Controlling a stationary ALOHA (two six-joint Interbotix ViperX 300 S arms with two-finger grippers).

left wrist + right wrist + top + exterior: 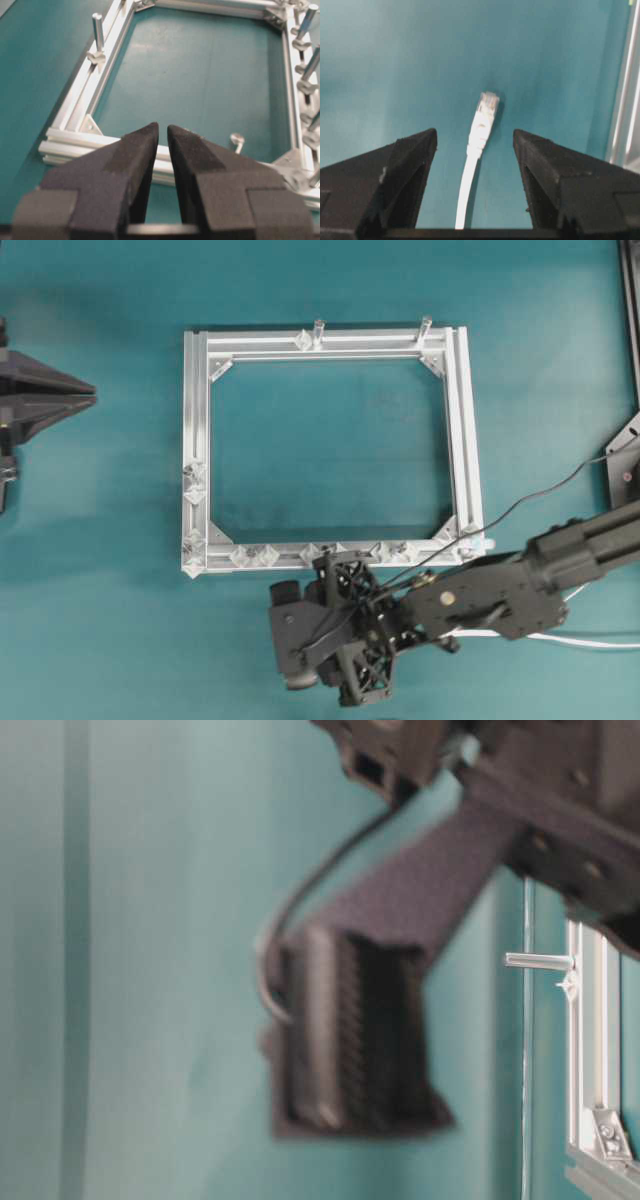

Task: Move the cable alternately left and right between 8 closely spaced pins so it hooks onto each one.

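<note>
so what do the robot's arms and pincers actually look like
Both are matte black. The right arm is built of boxy segments with small screws and a brass-coloured round fitting, and thin black wires loop along it. The right pincer has two wedge-shaped, foam-like fingers. The left pincer has the same tapered fingers, each with a darker textured pad.

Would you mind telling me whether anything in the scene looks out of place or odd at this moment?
Yes: the cable is not on the silver frame at all. Its plug end lies loose on the teal mat between the open fingers of the right gripper, touching neither, and none of the pins visibly has cord hooked on it.
</note>
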